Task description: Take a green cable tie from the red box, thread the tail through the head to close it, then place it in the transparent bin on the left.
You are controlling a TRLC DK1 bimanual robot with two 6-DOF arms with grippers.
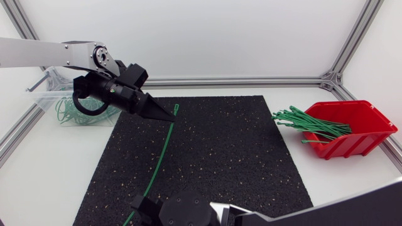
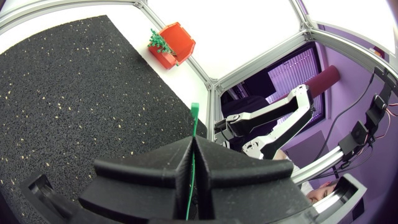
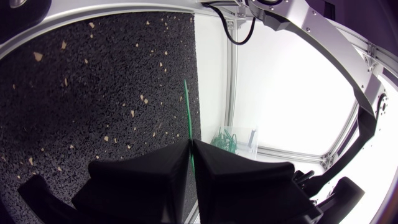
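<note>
A: Left matte black end effector (image 1: 169, 117) (image 2: 191, 140)?
B: Clamped tight on one end of the thin green plastic cable tie (image 1: 160, 157) (image 2: 194, 118) (image 3: 188, 106), with a short tip past the fingertips.
A: Right matte black end effector (image 1: 135, 206) (image 3: 189, 144)?
B: Pinched closed on the other end.
A: And the tie?
B: Gently curved between both, over the black speckled rubber mat (image 1: 239, 157), well apart from the red plastic box (image 1: 355, 145) and the transparent bin (image 1: 43, 95).

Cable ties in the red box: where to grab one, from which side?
Take a protruding end of the cable ties, where they fan out past the red box toward the mat. Come from above on the mat side: there the strands look spread and clear of the walls.
</note>
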